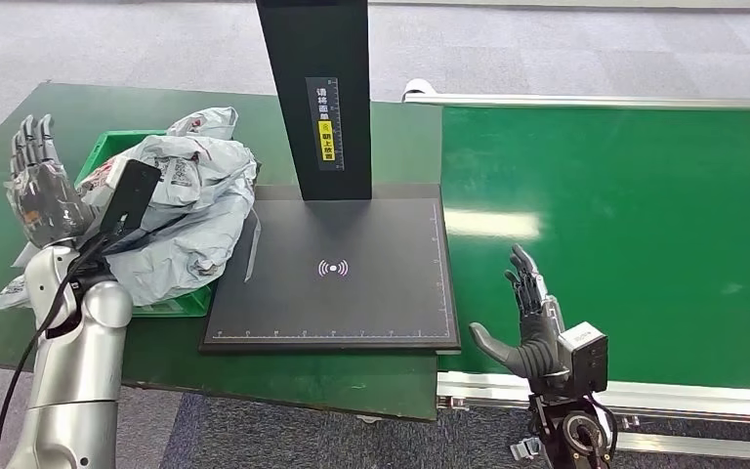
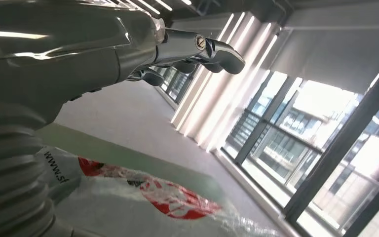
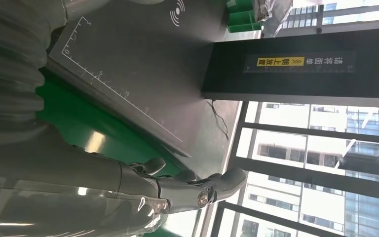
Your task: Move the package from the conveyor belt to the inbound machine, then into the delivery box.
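Note:
Several crumpled grey plastic packages [image 1: 181, 205] with red print are heaped in and over the green delivery box [image 1: 109, 149] at the left of the table. My left hand [image 1: 41, 186] is raised beside that heap, fingers spread, holding nothing. The left wrist view has the same hand [image 2: 128, 44] above a grey package with red print [image 2: 148, 192]. The black inbound machine pad [image 1: 332, 274] with its upright post [image 1: 318, 93] lies bare in the middle. My right hand [image 1: 532, 327] hovers open over the near edge of the green conveyor belt [image 1: 625, 234], empty.
The dark pad [image 3: 128, 54] and the post with its yellow label [image 3: 296, 64] appear in the right wrist view, beyond my right hand [image 3: 177, 190]. The belt's white frame [image 1: 645, 396] runs along its near side. Grey carpet floor lies beyond the table.

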Motion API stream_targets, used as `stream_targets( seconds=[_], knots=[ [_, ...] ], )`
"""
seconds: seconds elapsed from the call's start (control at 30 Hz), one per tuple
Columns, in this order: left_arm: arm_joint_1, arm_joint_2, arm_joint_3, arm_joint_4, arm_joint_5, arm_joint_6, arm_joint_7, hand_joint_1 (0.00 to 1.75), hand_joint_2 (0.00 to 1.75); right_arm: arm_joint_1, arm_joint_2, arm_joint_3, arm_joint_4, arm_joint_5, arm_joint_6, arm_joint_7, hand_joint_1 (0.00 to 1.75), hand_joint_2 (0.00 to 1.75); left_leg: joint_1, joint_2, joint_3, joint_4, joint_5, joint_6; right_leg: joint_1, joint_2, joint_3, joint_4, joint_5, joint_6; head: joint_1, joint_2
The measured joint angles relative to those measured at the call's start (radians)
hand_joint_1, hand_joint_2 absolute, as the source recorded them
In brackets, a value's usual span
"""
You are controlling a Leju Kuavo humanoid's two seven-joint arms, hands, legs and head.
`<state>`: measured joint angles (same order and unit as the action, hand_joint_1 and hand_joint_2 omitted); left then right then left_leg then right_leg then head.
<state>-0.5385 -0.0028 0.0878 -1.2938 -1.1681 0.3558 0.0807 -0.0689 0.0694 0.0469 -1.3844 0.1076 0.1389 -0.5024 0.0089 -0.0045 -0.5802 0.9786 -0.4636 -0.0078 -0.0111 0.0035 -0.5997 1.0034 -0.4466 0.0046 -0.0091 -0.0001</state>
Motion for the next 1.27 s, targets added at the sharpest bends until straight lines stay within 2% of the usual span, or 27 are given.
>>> stream_targets(
  seconds=[0.07, 0.13, 0.2, 0.3, 0.4, 0.43, 0.5, 0.6, 0.73, 0.83, 1.03, 1.1, 1.23, 1.27],
  knots=[
    [0.005, -0.002, 0.004, -0.009, 0.064, 0.116, -0.059, 0.00, 0.00, 0.001, 0.002, 0.000, 0.000, 0.000, 0.000, 0.000, 0.00, 1.75, 0.000, 0.000, 0.000, 0.000, 0.000, 0.000, 0.000, 0.000, 0.000, 0.000, 0.000, 0.000, 0.000, 0.000],
    [0.014, -0.008, 0.013, -0.039, 0.159, 0.242, -0.154, 0.00, 0.00, 0.004, 0.003, 0.000, 0.000, -0.001, 0.000, -0.002, 0.00, 1.75, 0.000, 0.000, 0.000, 0.000, -0.001, 0.000, 0.000, 0.000, 0.000, 0.000, 0.000, 0.000, 0.000, 0.000],
    [0.024, -0.016, 0.028, -0.077, 0.227, 0.303, -0.241, 0.00, 0.00, 0.006, 0.004, 0.000, 0.000, -0.002, 0.000, -0.004, 0.00, 1.75, 0.000, 0.000, 0.000, 0.000, -0.001, 0.000, 0.000, 0.000, 0.000, 0.000, -0.001, 0.001, 0.000, 0.000],
    [0.035, -0.052, 0.075, -0.135, 0.301, 0.312, -0.426, 0.00, 0.00, 0.005, 0.007, 0.004, 0.002, -0.005, -0.002, -0.014, 0.00, 1.75, 0.000, -0.001, -0.001, 0.000, -0.001, 0.000, 0.000, 0.000, 0.000, 0.000, -0.001, 0.001, 0.000, 0.000],
    [0.037, -0.120, 0.160, -0.196, 0.395, 0.312, -0.657, 0.00, 0.00, 0.002, 0.009, 0.013, 0.008, -0.009, -0.007, -0.023, 0.00, 1.75, 0.000, -0.001, 0.000, 0.000, -0.001, 0.000, 0.000, 0.000, 0.001, 0.000, -0.001, 0.001, 0.000, 0.000],
    [0.037, -0.141, 0.188, -0.212, 0.420, 0.312, -0.709, 0.00, 0.00, 0.001, 0.010, 0.016, 0.011, -0.010, -0.009, -0.024, 0.00, 1.75, 0.000, -0.001, 0.000, 0.000, -0.001, 0.000, 0.000, 0.000, 0.001, 0.000, -0.001, 0.001, 0.000, 0.000],
    [0.039, -0.173, 0.229, -0.242, 0.453, 0.312, -0.758, 0.00, 0.00, -0.002, 0.012, 0.021, 0.016, -0.011, -0.010, -0.027, 0.00, 1.75, 0.000, -0.001, 0.000, 0.000, -0.001, 0.000, 0.000, 0.000, 0.002, 0.000, -0.001, 0.001, 0.000, 0.000],
    [0.060, -0.203, 0.256, -0.312, 0.514, 0.312, -0.773, 0.00, 0.00, -0.007, 0.012, 0.026, 0.023, -0.015, -0.013, -0.031, 0.00, 1.75, 0.000, -0.001, 0.001, 0.000, -0.001, 0.000, 0.000, 0.000, 0.002, 0.000, -0.001, 0.001, 0.000, 0.000],
    [0.103, -0.230, 0.249, -0.415, 0.580, 0.311, -0.777, 0.00, 1.75, -0.010, 0.012, 0.029, 0.028, -0.023, -0.021, -0.035, 0.00, 1.75, 0.000, -0.001, 0.001, 0.000, -0.001, 0.000, 0.000, -0.001, 0.001, 0.000, -0.002, 0.001, 0.000, 0.000],
    [0.136, -0.232, 0.193, -0.440, 0.646, 0.296, -0.761, 0.00, 1.75, -0.009, 0.011, 0.029, 0.028, -0.033, -0.029, -0.035, 0.00, 1.75, 0.000, -0.001, 0.001, 0.000, -0.001, 0.000, 0.000, -0.001, 0.001, 0.000, -0.002, 0.001, 0.000, 0.000],
    [0.183, -0.193, -0.029, -0.449, 0.743, 0.281, -0.668, 0.00, 1.75, -0.008, 0.002, 0.028, 0.028, -0.048, -0.027, -0.035, 0.00, 1.75, 0.000, -0.001, 0.001, 0.000, -0.001, 0.000, -0.001, -0.001, 0.002, 0.000, -0.001, 0.001, 0.000, 0.000],
    [0.189, -0.176, -0.083, -0.451, 0.835, 0.178, -0.632, 0.00, 1.75, -0.010, -0.001, 0.028, 0.028, -0.052, -0.022, -0.035, 0.00, 1.75, 0.000, -0.001, 0.002, 0.000, -0.001, 0.000, -0.001, -0.001, 0.002, 0.000, -0.001, 0.001, 0.000, 0.000],
    [0.209, -0.151, -0.212, -0.435, 1.019, -0.156, -0.586, 0.00, 1.75, -0.036, -0.007, 0.028, 0.031, -0.068, -0.002, -0.035, 0.00, 1.75, 0.000, -0.001, 0.001, 0.000, -0.001, 0.000, -0.001, -0.001, 0.002, 0.000, -0.001, 0.001, 0.000, 0.000],
    [0.212, -0.149, -0.230, -0.430, 1.035, -0.191, -0.585, 0.00, 1.75, -0.041, -0.008, 0.028, 0.033, -0.069, 0.000, -0.035, 0.00, 1.75, 0.000, -0.001, 0.001, 0.000, -0.001, 0.000, -0.001, -0.001, 0.002, 0.000, -0.001, 0.001, 0.000, 0.000]
  ],
)
